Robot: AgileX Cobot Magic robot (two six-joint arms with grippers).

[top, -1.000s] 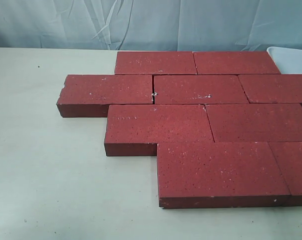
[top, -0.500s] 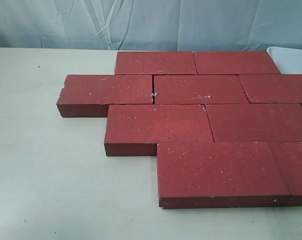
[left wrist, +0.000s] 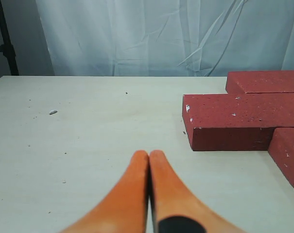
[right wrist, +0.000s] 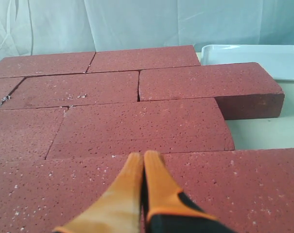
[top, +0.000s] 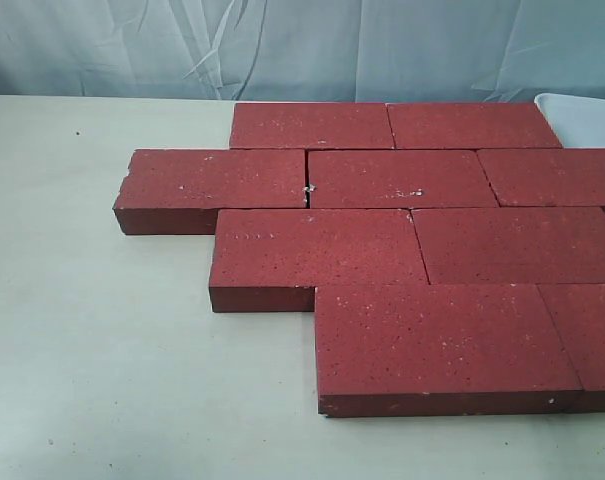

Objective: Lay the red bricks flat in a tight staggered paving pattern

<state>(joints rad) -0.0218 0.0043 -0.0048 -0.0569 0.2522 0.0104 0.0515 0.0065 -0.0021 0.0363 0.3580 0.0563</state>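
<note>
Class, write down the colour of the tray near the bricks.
White. The tray shows best in the right wrist view, near the red bricks.

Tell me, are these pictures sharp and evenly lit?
Exterior view: soft, even light, no glare; the red bricks look sharp, with faint edge shadows. Left wrist view: the left end effector, up close, looks soft. Right wrist view: the right end effector is soft too, the bricks behind crisp.
</note>
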